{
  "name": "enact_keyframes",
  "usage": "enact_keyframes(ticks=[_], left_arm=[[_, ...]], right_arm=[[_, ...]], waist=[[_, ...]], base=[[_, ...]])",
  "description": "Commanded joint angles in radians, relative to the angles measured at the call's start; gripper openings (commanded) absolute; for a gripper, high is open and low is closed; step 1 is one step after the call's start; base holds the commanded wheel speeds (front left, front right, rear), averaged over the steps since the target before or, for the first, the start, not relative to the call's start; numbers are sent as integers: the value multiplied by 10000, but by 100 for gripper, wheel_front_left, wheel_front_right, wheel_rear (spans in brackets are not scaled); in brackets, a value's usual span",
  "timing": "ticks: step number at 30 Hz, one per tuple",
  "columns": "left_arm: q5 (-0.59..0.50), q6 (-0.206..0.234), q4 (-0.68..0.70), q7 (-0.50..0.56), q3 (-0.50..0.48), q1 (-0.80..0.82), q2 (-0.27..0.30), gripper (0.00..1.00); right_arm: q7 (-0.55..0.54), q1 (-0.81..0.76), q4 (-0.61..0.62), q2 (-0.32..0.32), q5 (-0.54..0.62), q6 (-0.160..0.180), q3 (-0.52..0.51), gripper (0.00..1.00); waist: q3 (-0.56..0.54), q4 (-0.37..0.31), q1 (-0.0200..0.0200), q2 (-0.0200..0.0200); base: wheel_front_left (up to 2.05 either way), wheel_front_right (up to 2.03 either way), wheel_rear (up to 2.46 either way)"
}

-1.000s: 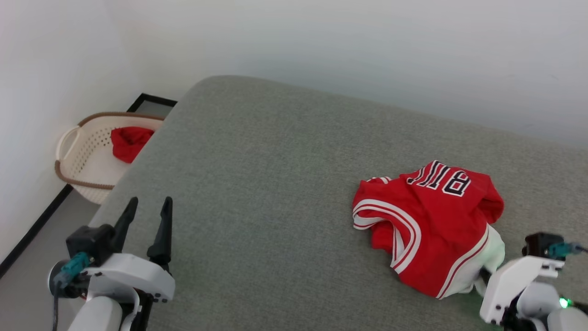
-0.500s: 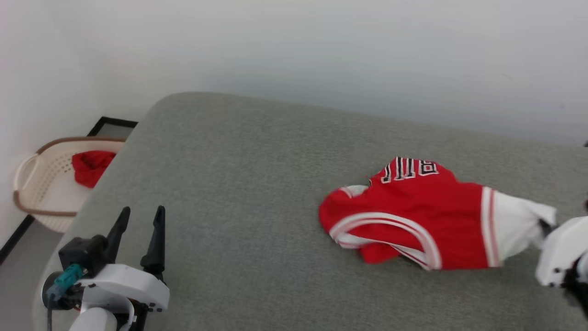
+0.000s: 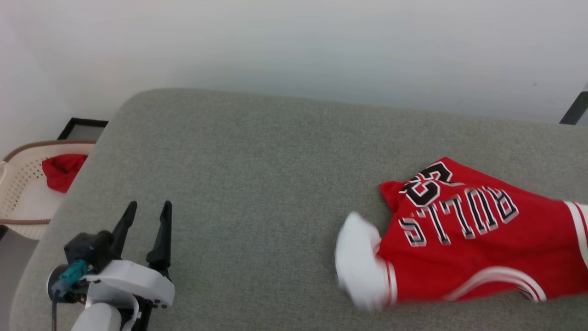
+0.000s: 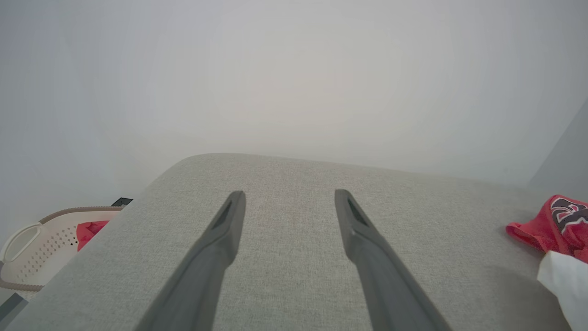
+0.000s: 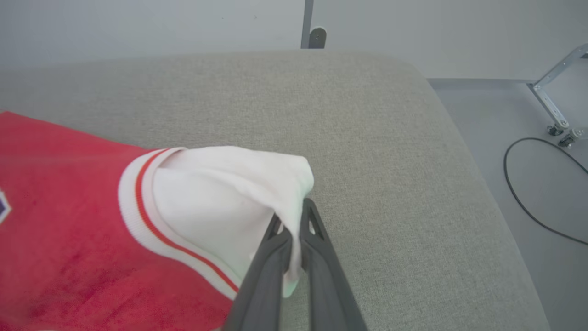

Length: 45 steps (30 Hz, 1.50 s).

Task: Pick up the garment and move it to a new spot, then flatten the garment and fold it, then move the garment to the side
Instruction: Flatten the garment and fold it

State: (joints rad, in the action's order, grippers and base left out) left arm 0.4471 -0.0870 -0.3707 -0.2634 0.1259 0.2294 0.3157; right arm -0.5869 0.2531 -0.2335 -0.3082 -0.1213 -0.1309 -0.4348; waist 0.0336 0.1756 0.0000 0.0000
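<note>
The garment (image 3: 473, 248) is a red jersey with black "BULLS" and "23" lettering. It lies stretched out on the right of the grey cushion (image 3: 252, 184), and one blurred white sleeve (image 3: 360, 266) sticks out to its left. In the right wrist view my right gripper (image 5: 294, 219) is shut on the other white sleeve (image 5: 216, 193), with the red body (image 5: 59, 220) trailing off to the left. My left gripper (image 3: 149, 207) stands open over the cushion's near left, far from the jersey. Nothing lies between its fingers (image 4: 220, 239). The jersey's edge (image 4: 558, 225) shows at the far right.
A cream laundry basket (image 3: 18, 193) holding a plain red cloth bundle (image 3: 62, 171) stands on the floor beyond the cushion's left edge. To the right of the cushion's rounded corner, a black cable (image 5: 528, 184) and a metal frame on casters (image 5: 558, 105) are on the floor.
The right gripper has pulled the jersey by its white sleeve, stretching it out of its crumpled heap, so the lettering now faces up. The head camera has turned. The left gripper stays open but has moved a little to the right.
</note>
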Motion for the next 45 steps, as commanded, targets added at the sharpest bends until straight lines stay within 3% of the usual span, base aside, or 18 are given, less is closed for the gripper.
enact_keyframes(ticks=[1,3,4,7,8,9,10,18,26,36,40,45], left_arm=[[-46,-32,-27,-9,5,124,-3,100],[-60,-62,-73,-9,45,152,1,100],[-64,-69,-94,-9,61,178,11,100],[-55,-105,-158,-7,101,265,28,100],[-40,-106,-177,-9,123,282,37,100],[-18,-127,-207,-7,142,313,43,100],[-8,-124,-227,-9,159,338,68,100],[130,-223,-220,238,328,453,268,100],[820,-356,353,1463,670,360,358,100],[3049,-431,1604,5624,1405,475,534,100],[3626,-253,1818,7142,1646,544,595,100],[4469,346,1940,9472,1997,725,645,100]], right_arm=[[128,-53,-240,37,93,3,-231,0],[239,-16,-573,90,155,3,-424,0],[283,48,-748,136,173,3,-505,5],[477,223,-1224,229,202,3,-614,43],[551,248,-1368,195,294,3,-594,48],[628,277,-1502,184,347,4,-582,71],[688,341,-1633,221,313,4,-571,100],[1318,662,-1743,201,131,4,-172,100],[2268,97,-528,654,-384,4,629,100],[2741,-765,1187,1631,-657,4,1242,100],[2723,-855,1444,1795,-716,4,1324,100],[2645,-925,1714,1928,-806,4,1335,100]], waist=[[112,-23,0,0],[181,-12,0,0],[216,-11,0,0],[289,2,0,0],[314,2,0,0],[331,4,0,0],[342,-1,0,0],[247,-196,0,0],[-15,-536,0,0],[-173,-1233,0,0],[-187,-1440,0,0],[-111,-1721,0,0]], base=[[0,0,0],[0,0,0],[0,0,0],[0,0,0],[0,0,0],[0,0,0],[0,0,0],[0,0,0],[0,0,0],[0,0,0],[0,0,0],[0,0,0]])
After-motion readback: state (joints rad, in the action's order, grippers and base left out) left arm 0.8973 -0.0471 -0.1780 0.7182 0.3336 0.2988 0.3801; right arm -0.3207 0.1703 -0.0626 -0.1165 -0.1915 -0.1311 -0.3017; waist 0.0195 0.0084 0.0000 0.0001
